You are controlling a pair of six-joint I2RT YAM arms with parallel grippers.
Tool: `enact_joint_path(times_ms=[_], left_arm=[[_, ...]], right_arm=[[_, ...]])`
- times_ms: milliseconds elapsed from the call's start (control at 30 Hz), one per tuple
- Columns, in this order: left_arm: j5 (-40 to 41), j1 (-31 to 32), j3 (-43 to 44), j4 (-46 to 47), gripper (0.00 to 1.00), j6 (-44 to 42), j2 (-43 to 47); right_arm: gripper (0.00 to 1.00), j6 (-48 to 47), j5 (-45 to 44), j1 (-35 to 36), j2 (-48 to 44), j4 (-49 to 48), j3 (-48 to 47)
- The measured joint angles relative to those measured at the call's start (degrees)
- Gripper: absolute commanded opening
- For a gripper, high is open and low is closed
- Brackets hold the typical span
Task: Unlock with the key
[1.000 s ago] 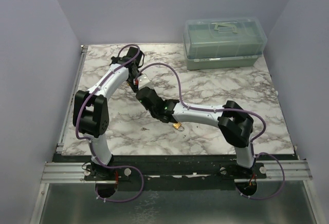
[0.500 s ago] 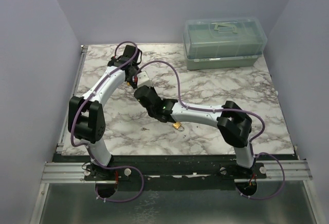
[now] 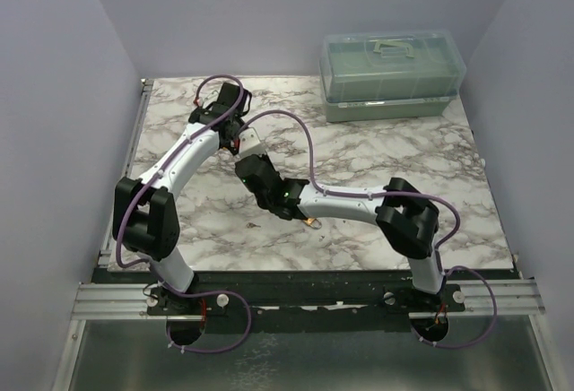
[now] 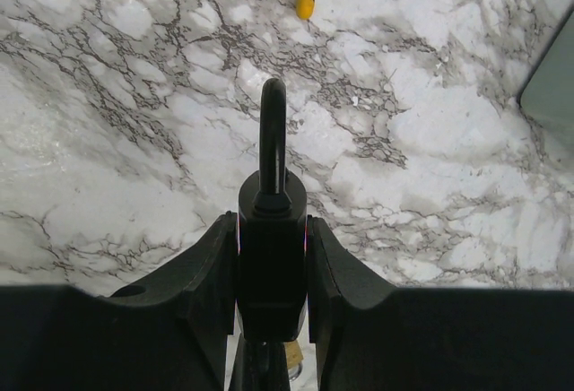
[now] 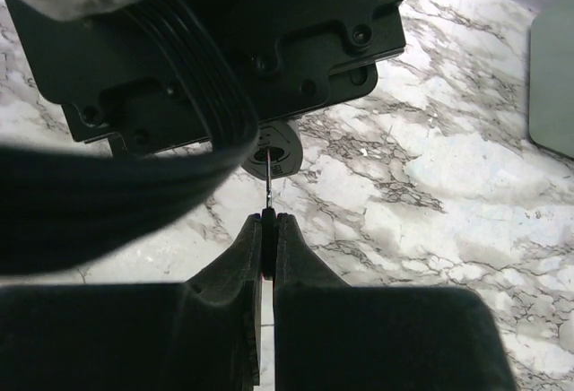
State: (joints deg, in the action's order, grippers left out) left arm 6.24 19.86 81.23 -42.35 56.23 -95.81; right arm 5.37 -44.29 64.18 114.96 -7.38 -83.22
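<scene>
one key [image 5: 267,185], one dark padlock [image 4: 272,247], one box [image 3: 392,73]

No writing, label, brand, number or sign can be read in any view. The padlock [image 4: 272,256] is too dark to show any marking, and the clear box [image 3: 392,75] at the far right of the surface [image 3: 359,158] is too small to make out any print.

Box [image 3: 392,75] at table's [image 3: 377,158] far right; padlock [image 4: 272,238] in left pincer [image 4: 272,225], key [image 5: 267,183] in right pincer [image 5: 268,228], tip against padlock
</scene>
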Motion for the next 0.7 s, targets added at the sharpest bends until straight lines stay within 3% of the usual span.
enact_joint_path(times_ms=[367,700], left_arm=[[8.90,8.55,0.66,-2.99,0.00,6.88,1.07],[9.09,13.86,0.68,-3.87,0.00,9.31,-0.61]], right_arm=[[0.00,0.13,0.09,0.31,-8.39,-5.09,11.74],[0.00,3.17,2.71,0.11,-16.55,-8.22,23.61]])
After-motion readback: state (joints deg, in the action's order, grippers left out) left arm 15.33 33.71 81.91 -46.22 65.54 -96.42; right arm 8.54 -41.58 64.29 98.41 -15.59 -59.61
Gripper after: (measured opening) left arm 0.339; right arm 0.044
